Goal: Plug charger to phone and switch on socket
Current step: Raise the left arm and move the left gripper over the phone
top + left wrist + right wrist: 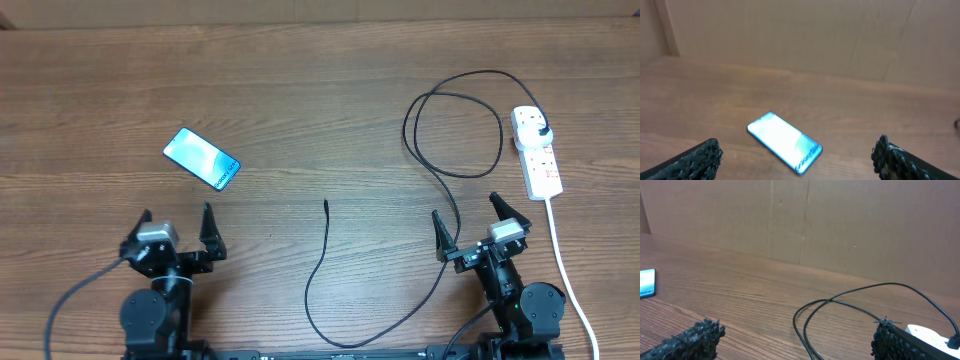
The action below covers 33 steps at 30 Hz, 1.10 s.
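The phone [202, 158] lies flat on the wooden table at the left, its light-blue screen lit; the left wrist view shows the phone [784, 141] ahead, between and beyond the fingers. My left gripper [177, 228] stands open just in front of it, nothing held. The charger, a thin black cable [455, 150], loops at the right, then runs down and back up to its connector tip [326, 204] at table centre. Its white plug [541, 131] sits in the white socket [537, 153] at the far right. My right gripper [465, 217] stands open over the cable [840, 305], empty.
A white cord [570, 275] runs from the socket down the right side towards the table's front edge. A brown cardboard wall [840, 225] closes off the back of the table. Both arm bases sit at the front edge.
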Tool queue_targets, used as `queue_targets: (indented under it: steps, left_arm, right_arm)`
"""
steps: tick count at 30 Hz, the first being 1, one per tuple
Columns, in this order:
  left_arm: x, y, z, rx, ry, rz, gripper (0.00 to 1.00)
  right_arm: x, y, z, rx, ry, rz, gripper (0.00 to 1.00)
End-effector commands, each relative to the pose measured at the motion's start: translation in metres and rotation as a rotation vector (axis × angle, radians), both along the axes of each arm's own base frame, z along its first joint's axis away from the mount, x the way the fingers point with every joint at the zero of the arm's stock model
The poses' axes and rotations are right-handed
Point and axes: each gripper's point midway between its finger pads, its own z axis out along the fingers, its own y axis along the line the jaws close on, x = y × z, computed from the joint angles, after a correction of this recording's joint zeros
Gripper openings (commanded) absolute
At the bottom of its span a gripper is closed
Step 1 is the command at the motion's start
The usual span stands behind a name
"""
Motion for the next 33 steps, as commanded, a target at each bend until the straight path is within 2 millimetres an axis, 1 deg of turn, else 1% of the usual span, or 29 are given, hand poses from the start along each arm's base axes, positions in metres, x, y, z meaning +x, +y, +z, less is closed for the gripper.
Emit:
queue_targets:
  steps: [1,3,4,10,14,17,18,20,22,23,26,28,31,33]
  left_arm:
    - [0.003,0.005,0.039,-0.034,0.006,0.031,1.00]
    - [0.009,0.005,0.046,-0.042,0.051,0.033,1.00]
    - [0.019,0.006,0.054,-0.063,0.106,0.037,1.00]
    - [0.058,0.007,0.082,-0.162,0.266,0.060,1.00]
    - [0.090,0.001,0.098,-0.183,0.426,0.030,1.00]
    - [0.115,-0.012,0.105,-0.140,0.543,-0.062,1.00]
    - [0.125,-0.018,0.105,-0.152,0.571,-0.098,1.00]
    - [0.131,-0.028,0.099,-0.184,0.619,-0.156,1.00]
    - [0.135,-0.035,0.084,-0.211,0.682,-0.188,1.00]
    - [0.141,-0.038,0.074,-0.232,0.710,-0.203,0.99]
    - [0.153,-0.038,0.057,-0.265,0.746,-0.189,1.00]
    - [0.155,-0.031,0.045,-0.337,0.781,-0.095,1.00]
    - [0.155,-0.010,0.030,-0.436,0.813,0.113,1.00]
    - [0.153,-0.002,0.026,-0.480,0.825,0.200,1.00]
  right_arm:
    - [0.000,0.002,-0.002,-0.004,-0.003,0.009,1.00]
    - [0.000,0.002,-0.002,-0.004,-0.003,0.009,1.00]
    - [0.000,0.002,-0.002,-0.004,-0.003,0.009,1.00]
    - [0.000,0.002,-0.002,-0.004,-0.003,0.009,1.00]
    - [0.000,0.002,-0.002,-0.004,-0.003,0.009,1.00]
    - [0.000,0.002,-0.002,-0.004,-0.003,0.009,1.00]
    - [0.000,0.002,-0.002,-0.004,-0.003,0.009,1.00]
    - [0.000,0.002,-0.002,-0.004,-0.003,0.009,1.00]
    - [0.000,0.002,-0.002,-0.004,-0.003,0.009,1.00]
    - [0.000,0.002,-0.002,-0.004,-0.003,0.009,1.00]
    - [0.000,0.002,-0.002,-0.004,-0.003,0.009,1.00]
    - [0.000,0.002,-0.002,-0.004,-0.003,0.009,1.00]
    - [0.000,0.002,-0.002,-0.004,-0.003,0.009,1.00]
    - [0.000,0.002,-0.002,-0.004,-0.003,0.009,1.00]
